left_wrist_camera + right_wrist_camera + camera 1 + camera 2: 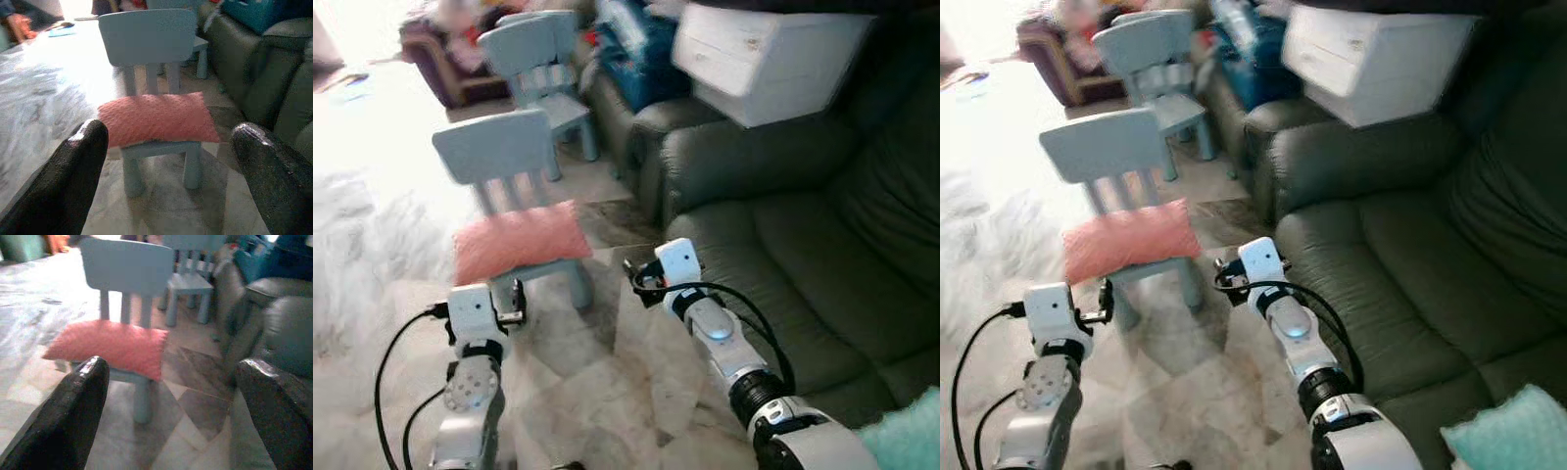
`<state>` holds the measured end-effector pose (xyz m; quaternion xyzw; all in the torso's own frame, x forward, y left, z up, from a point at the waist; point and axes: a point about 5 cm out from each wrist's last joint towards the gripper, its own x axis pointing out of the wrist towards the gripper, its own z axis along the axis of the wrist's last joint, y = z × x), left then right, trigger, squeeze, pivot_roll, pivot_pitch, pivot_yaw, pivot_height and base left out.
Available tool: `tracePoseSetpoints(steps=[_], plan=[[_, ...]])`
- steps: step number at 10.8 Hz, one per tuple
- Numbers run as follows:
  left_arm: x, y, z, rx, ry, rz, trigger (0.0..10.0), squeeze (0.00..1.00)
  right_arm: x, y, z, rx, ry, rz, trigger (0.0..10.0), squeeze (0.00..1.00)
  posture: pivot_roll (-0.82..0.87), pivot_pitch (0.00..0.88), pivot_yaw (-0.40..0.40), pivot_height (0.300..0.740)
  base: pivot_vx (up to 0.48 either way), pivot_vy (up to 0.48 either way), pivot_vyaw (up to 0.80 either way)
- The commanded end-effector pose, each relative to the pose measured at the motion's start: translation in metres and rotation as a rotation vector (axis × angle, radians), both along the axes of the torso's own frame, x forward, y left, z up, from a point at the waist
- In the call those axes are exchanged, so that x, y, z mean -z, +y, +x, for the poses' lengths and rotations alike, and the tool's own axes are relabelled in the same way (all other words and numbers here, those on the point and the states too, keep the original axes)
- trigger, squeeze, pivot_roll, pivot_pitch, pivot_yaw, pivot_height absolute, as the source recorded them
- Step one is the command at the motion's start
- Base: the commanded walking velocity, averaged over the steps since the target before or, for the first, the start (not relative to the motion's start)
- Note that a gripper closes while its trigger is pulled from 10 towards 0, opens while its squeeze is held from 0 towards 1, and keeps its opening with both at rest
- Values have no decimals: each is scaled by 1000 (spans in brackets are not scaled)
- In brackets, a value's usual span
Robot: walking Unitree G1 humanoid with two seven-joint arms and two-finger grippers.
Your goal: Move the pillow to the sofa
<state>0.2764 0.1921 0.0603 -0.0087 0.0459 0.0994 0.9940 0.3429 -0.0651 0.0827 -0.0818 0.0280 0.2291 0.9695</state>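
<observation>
A pink pillow [519, 243] lies on the seat of a small light-blue child's chair [494, 147] standing on the tiled floor. The dark leather sofa [783, 255] runs along the right. My left gripper [514, 294] is held low, just in front of the chair, with its black fingers [83, 161] spread wide and nothing between them. To the right of the chair, near the sofa's front edge, my right gripper [634, 276] is also open and empty. Both wrist views look at the pillow [110, 345] from a short way off.
A second blue chair [543, 59] stands behind the first. A white drawer unit [764, 59] and a blue bag [641, 49] rest on the sofa's far end. Bare, glare-lit marble floor [352, 245] lies left, a teal cushion [911, 431] at lower right. A person's hand [19, 24] is far back.
</observation>
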Motion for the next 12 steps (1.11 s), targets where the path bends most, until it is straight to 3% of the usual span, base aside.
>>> tracePoseSetpoints(steps=[1, 3, 5, 12], plan=[[1, 4, -3, -22, 10, 4, 10000, 0, -3, 6, -1, -24, -15, 2, 10000, 0, -110, 97, 44, 740, 0, 0, 800], [1, 3, -4, -23, 10, -1, 10000, 0, -3, 5, -1, -23, -14, 3, 10000, 0, -110, 98, 44, 740, 0, 0, 800], [1, 4, -4, -28, 18, 0, 10000, 0, -3, 5, -1, -16, -7, 23, 10000, 0, -113, 111, 48, 740, 0, 156, 0], [2, 1, -4, -25, 24, 1, 10000, 0, -3, 4, 0, -17, -6, 24, 10000, 0, -113, 115, 48, 740, 0, 480, 0]])
